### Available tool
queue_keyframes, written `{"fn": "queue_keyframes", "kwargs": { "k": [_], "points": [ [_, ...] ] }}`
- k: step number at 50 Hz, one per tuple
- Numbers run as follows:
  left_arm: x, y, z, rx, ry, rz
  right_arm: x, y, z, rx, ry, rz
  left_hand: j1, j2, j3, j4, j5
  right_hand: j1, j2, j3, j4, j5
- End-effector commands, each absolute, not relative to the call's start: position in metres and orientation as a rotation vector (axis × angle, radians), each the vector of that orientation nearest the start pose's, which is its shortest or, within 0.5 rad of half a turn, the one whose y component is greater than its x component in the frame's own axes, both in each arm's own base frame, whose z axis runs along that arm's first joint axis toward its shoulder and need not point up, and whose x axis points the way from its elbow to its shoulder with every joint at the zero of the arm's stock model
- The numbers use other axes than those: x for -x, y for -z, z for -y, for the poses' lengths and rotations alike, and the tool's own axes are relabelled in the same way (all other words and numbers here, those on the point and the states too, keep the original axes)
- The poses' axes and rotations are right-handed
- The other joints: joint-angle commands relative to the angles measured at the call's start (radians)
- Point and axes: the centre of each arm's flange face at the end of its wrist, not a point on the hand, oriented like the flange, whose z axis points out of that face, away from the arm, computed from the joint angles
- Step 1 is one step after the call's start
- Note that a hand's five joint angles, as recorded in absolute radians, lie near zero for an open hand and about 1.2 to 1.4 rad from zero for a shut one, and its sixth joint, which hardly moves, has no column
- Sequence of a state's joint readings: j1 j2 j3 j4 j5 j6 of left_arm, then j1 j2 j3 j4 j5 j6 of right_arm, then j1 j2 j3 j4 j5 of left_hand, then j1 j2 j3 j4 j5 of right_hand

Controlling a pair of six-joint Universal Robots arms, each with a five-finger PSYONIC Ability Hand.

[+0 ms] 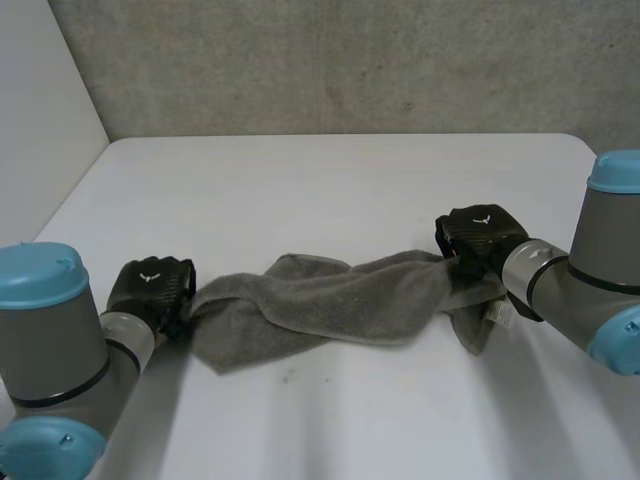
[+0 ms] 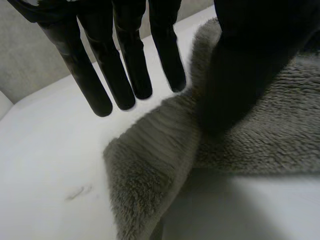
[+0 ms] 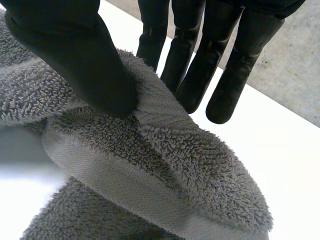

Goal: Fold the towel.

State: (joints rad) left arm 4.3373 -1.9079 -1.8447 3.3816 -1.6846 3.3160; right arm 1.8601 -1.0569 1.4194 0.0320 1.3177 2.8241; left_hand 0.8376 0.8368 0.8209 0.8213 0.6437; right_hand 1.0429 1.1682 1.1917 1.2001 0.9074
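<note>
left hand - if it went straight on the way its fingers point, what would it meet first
Probably the towel: the left hand points nearly level, at the fold by its fingers, with the white table beyond. Depth is unclear.

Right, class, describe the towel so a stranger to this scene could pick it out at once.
Start at the white table, on the side nearest the robot. Between the left hand and the right hand stretches a rumpled grey towel, each end pinched by one hand. It is the only soft, fuzzy thing among hard black fingers and smooth white table.
</note>
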Motion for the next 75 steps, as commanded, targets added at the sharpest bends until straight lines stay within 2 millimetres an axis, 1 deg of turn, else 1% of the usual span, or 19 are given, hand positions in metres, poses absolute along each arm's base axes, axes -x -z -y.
{"fn": "queue_keyframes", "kwargs": {
  "k": [1, 9, 13, 21, 26, 31, 32, 33, 36, 38, 39, 42, 45, 49, 51, 54, 60, 65, 75],
  "points": [
    [0.229, -0.146, 0.249, -0.629, 1.842, -2.515, -0.244, -0.193, 0.313, 0.905, 1.691, -2.261, 0.559, 0.559, 0.575, 0.575, 0.578, 0.353, 0.228, 0.205, 0.196, 0.314],
    [0.227, -0.183, 0.242, -0.683, 1.936, -2.409, -0.230, -0.214, 0.298, 1.057, 1.659, -2.316, 0.559, 0.559, 0.575, 0.575, 0.578, 0.353, 0.228, 0.205, 0.196, 0.314],
    [0.222, -0.197, 0.224, -0.849, 1.819, -2.369, -0.221, -0.216, 0.288, 1.191, 1.571, -2.379, 0.559, 0.559, 0.575, 0.575, 0.578, 0.353, 0.228, 0.205, 0.196, 0.314],
    [0.221, -0.201, 0.213, -1.018, 1.708, -2.379, -0.212, -0.215, 0.267, 1.473, 1.340, -2.430, 0.559, 0.559, 0.575, 0.575, 0.578, 0.353, 0.228, 0.205, 0.196, 0.314],
    [0.224, -0.179, 0.237, -1.041, 1.655, -2.395, -0.217, -0.200, 0.283, 1.530, 1.332, -2.425, 0.559, 0.559, 0.575, 0.575, 0.578, 0.353, 0.228, 0.205, 0.196, 0.314],
    [0.238, -0.177, 0.282, -1.009, 1.774, -2.301, -0.229, -0.206, 0.323, 1.483, 1.550, -2.397, 0.559, 0.559, 0.575, 0.575, 0.578, 0.353, 0.228, 0.205, 0.196, 0.314],
    [0.238, -0.177, 0.282, -1.008, 1.775, -2.300, -0.236, -0.216, 0.342, 1.412, 1.723, -2.350, 0.559, 0.559, 0.575, 0.575, 0.578, 0.353, 0.228, 0.205, 0.196, 0.314],
    [0.246, -0.191, 0.308, -0.958, 1.910, -2.194, -0.243, -0.233, 0.361, 1.315, 1.935, -2.261, 0.559, 0.559, 0.575, 0.575, 0.578, 0.353, 0.228, 0.205, 0.196, 0.314],
    [0.252, -0.209, 0.327, -0.905, 2.048, -2.090, -0.248, -0.252, 0.376, 1.214, 2.124, -2.152, 0.559, 0.559, 0.575, 0.575, 0.578, 0.353, 0.228, 0.205, 0.196, 0.314],
    [0.261, -0.263, 0.354, -0.755, 2.353, -1.797, -0.253, -0.293, 0.396, 1.002, 2.458, -1.888, 0.559, 0.559, 0.575, 0.575, 0.578, 0.353, 0.228, 0.205, 0.196, 0.314],
    [0.261, -0.263, 0.354, -0.755, 2.355, -1.796, -0.253, -0.293, 0.396, 1.001, 2.460, -1.886, 0.559, 0.559, 0.575, 0.575, 0.578, 0.353, 0.228, 0.205, 0.196, 0.314],
    [0.262, -0.344, 0.360, -0.519, 2.730, -1.361, -0.250, -0.358, 0.397, 0.711, 2.794, -1.473, 0.559, 0.559, 0.575, 0.575, 0.578, 0.353, 0.228, 0.205, 0.196, 0.314],
    [0.260, -0.368, 0.354, -0.438, 2.816, -1.228, -0.248, -0.365, 0.391, 0.672, 2.806, -1.424, 0.559, 0.559, 0.575, 0.575, 0.578, 0.353, 0.228, 0.205, 0.196, 0.314],
    [0.260, -0.361, 0.351, -0.455, 2.795, -1.284, -0.249, -0.353, 0.387, 0.730, 2.709, -1.526, 0.559, 0.559, 0.575, 0.575, 0.578, 0.353, 0.228, 0.205, 0.196, 0.314],
    [0.260, -0.349, 0.349, -0.482, 2.759, -1.354, -0.252, -0.327, 0.382, 0.844, 2.515, -1.691, 0.559, 0.559, 0.575, 0.575, 0.578, 0.353, 0.228, 0.205, 0.196, 0.314],
    [0.254, -0.294, 0.342, -0.584, 2.575, -1.627, -0.256, -0.297, 0.376, 0.940, 2.296, -1.846, 0.559, 0.559, 0.575, 0.575, 0.578, 0.353, 0.228, 0.205, 0.196, 0.314],
    [0.243, -0.214, 0.314, -0.725, 2.256, -1.997, -0.251, -0.241, 0.363, 1.081, 1.923, -2.136, 0.559, 0.559, 0.575, 0.575, 0.578, 0.353, 0.228, 0.205, 0.196, 0.314],
    [0.234, -0.172, 0.292, -0.792, 2.070, -2.162, -0.245, -0.208, 0.350, 1.274, 1.660, -2.304, 0.559, 0.559, 0.575, 0.575, 0.578, 0.353, 0.228, 0.205, 0.196, 0.314],
    [0.236, -0.162, 0.275, -0.842, 2.022, -2.208, -0.233, -0.194, 0.354, 1.314, 1.591, -2.436, 0.559, 0.559, 0.575, 0.575, 0.578, 0.353, 0.228, 0.205, 0.196, 0.314]
  ]
}}
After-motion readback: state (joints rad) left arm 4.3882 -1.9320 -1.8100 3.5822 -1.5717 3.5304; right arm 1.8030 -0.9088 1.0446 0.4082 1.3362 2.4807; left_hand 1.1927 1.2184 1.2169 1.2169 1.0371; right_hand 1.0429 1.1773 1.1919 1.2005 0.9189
